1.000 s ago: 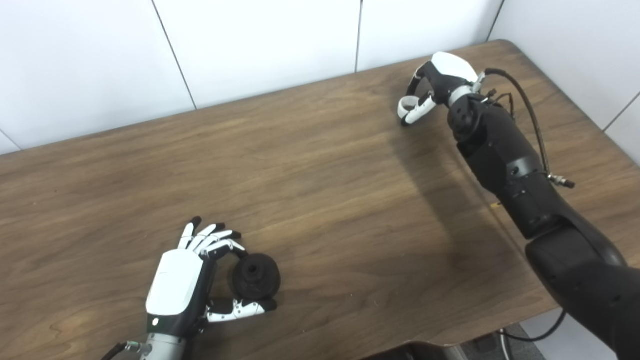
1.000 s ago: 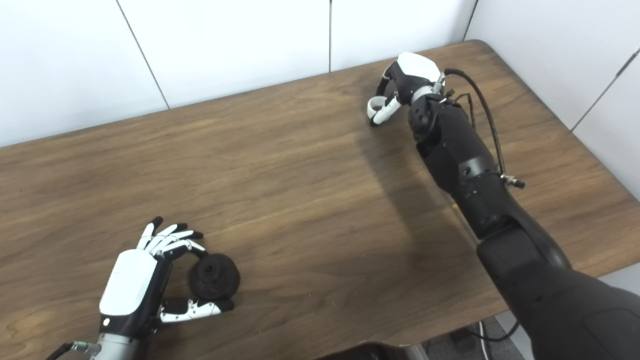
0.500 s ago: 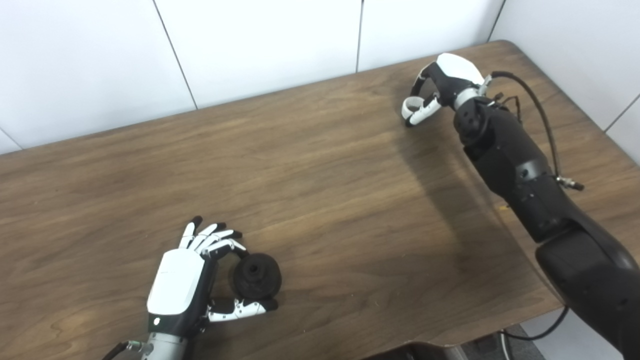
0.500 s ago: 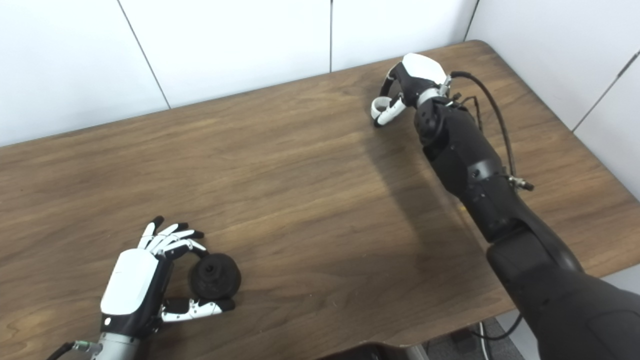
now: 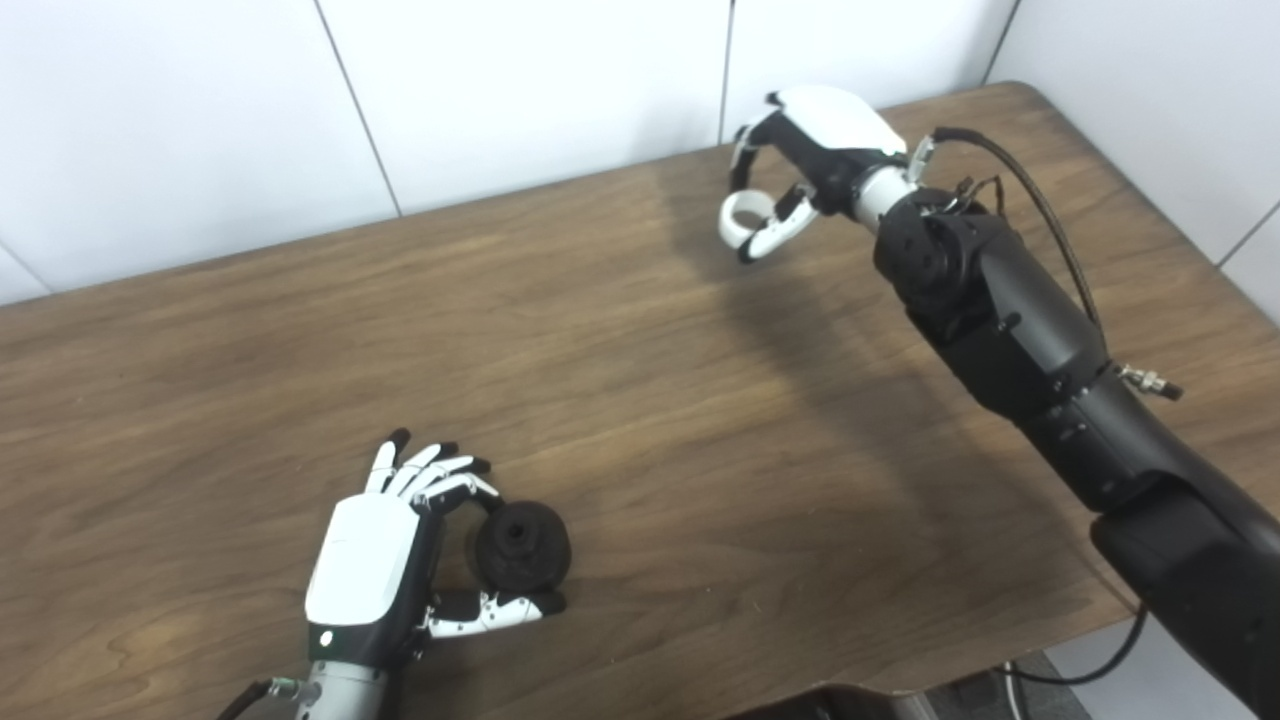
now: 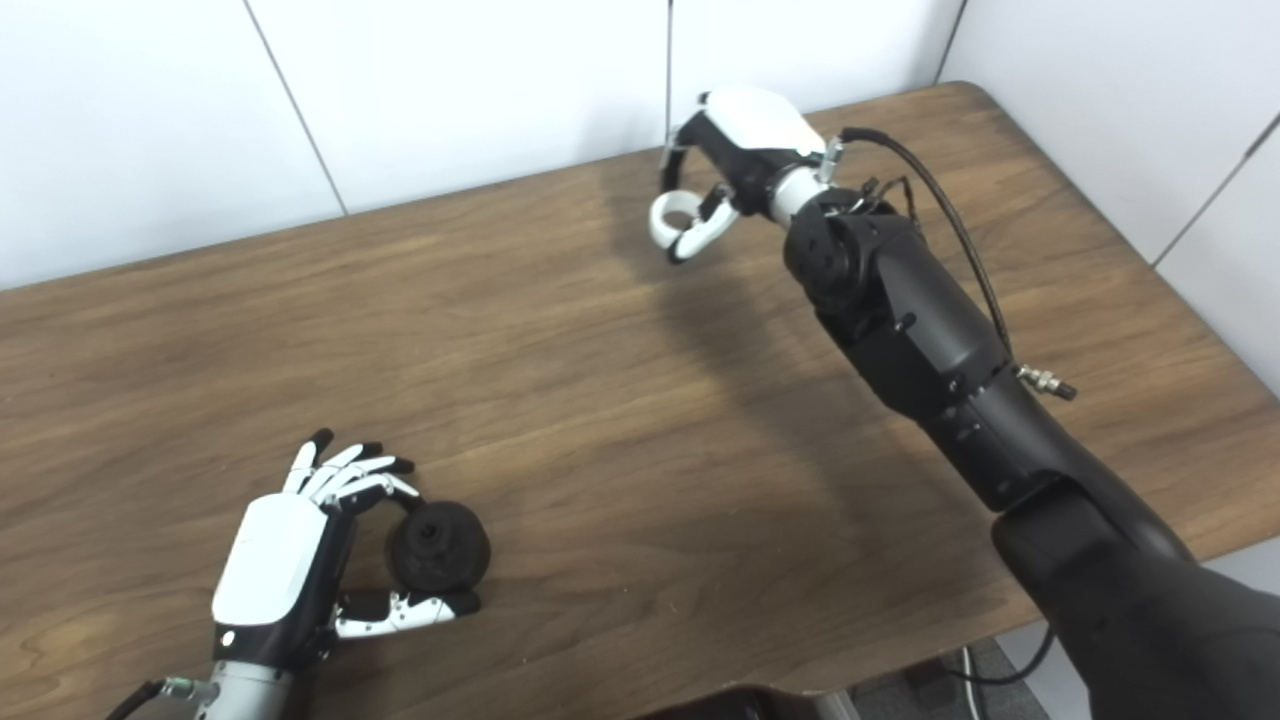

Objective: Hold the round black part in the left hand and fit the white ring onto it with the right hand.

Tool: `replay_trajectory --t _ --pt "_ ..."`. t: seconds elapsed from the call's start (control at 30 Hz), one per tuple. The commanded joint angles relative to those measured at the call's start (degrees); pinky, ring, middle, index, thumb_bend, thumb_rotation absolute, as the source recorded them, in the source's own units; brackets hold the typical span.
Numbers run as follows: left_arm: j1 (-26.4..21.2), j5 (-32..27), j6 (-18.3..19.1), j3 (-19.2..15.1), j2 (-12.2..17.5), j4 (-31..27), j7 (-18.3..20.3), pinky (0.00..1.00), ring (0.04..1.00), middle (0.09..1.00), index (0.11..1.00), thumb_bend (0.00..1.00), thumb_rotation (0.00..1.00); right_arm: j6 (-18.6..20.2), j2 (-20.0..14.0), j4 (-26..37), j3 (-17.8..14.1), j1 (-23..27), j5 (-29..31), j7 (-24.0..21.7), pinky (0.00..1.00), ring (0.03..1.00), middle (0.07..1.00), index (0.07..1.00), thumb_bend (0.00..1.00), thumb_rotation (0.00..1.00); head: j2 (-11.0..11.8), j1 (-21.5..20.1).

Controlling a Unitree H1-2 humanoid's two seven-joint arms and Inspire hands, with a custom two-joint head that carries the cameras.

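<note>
1. Ring (image 5: 741,212) sits pinched in my right hand (image 5: 800,150), fingers and thumb clamped on its rim, lifted clear of the table (image 5: 640,400) near the far edge.
2. Black part (image 5: 520,546) is at the near left, gripped between the fingers and thumb of my left hand (image 5: 375,560), low over the wood; I cannot tell whether it rests on it.
3. What matters for the move: ring and part are well apart, the part lying down and to the left of the ring, so my right hand must cross the table.
4. The part's bored face looks up and toward the right.
5. Hard to read: the ring's hole axis against that bore, and the part's underside is hidden.
</note>
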State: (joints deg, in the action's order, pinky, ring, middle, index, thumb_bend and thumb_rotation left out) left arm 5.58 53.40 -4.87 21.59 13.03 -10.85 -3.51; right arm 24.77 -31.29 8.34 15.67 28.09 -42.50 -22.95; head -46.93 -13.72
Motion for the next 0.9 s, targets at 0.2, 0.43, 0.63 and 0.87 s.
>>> replay_trajectory --t 0.2,0.43,0.63,0.87 --pt "0.4 4.1 4.1 3.2 -2.0 -0.9 3.8 1.0 0.861 0.759 0.485 0.52 0.05 1.0 -0.7 14.7 2.5 -0.5 -2.9 -10.8 0.93 0.938 0.817 0.485 0.52 0.13 -0.7 6.7" --pt "0.2 6.2 5.6 5.1 -3.8 -1.1 3.4 1.0 0.867 0.764 0.484 0.52 0.06 0.4 1.0 22.6 3.9 -2.2 -4.6 -16.0 0.96 0.965 0.859 0.485 0.52 0.13 -1.5 10.8" --pt "-0.2 6.8 7.1 5.9 -4.9 -1.4 4.0 1.0 0.872 0.768 0.485 0.52 0.06 -4.1 2.8 26.7 5.1 -4.1 -4.1 -17.4 0.97 0.967 0.859 0.484 0.52 0.13 -1.9 12.2" --pt "-0.7 7.4 7.8 6.4 -5.5 -1.3 3.7 1.0 0.87 0.764 0.485 0.52 0.06 -6.7 5.4 29.4 6.3 -6.1 -5.1 -20.1 1.0 0.982 0.87 0.484 0.52 0.14 -2.5 13.0"
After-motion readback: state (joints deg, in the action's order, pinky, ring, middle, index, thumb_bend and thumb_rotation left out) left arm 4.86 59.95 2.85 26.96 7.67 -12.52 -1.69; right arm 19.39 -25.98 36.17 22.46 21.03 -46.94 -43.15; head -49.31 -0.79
